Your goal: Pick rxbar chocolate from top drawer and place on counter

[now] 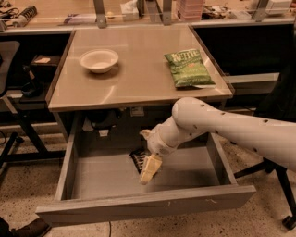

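The top drawer (138,206) is pulled open below the counter (138,78). The rxbar chocolate (137,159), a small black wrapper with white lettering, lies on the drawer floor near the middle back. My gripper (150,169) reaches down into the drawer from the right and sits right at the bar's right end, covering part of it. I cannot tell whether it touches the bar. My white arm (222,127) crosses over the drawer's right side.
On the counter stand a white bowl (98,60) at the back left and a green chip bag (188,69) at the right. A cluttered long desk (138,11) runs behind. Chair legs (14,143) stand at the left, and a chair base (282,194) at the right.
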Robot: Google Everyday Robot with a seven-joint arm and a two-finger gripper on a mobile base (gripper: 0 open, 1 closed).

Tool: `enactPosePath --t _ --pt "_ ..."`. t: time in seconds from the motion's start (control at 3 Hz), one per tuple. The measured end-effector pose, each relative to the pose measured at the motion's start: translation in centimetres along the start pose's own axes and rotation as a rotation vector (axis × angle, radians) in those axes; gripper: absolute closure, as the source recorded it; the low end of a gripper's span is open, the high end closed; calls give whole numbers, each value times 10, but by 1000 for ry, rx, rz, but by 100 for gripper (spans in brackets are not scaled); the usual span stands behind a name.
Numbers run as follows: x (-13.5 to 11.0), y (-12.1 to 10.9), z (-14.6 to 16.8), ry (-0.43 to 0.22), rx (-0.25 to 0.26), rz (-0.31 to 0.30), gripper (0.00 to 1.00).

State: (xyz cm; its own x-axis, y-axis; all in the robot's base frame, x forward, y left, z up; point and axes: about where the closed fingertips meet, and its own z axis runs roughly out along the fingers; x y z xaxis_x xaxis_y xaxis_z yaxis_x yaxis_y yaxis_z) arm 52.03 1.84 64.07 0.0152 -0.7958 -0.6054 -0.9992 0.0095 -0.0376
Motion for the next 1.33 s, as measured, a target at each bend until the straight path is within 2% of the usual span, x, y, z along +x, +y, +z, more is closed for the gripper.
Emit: enactPosePath --t 0.67,1.33 --pt "9 -8 19 -28 2 -5 0" --pt "22 -13 37 -47 0 19 0"
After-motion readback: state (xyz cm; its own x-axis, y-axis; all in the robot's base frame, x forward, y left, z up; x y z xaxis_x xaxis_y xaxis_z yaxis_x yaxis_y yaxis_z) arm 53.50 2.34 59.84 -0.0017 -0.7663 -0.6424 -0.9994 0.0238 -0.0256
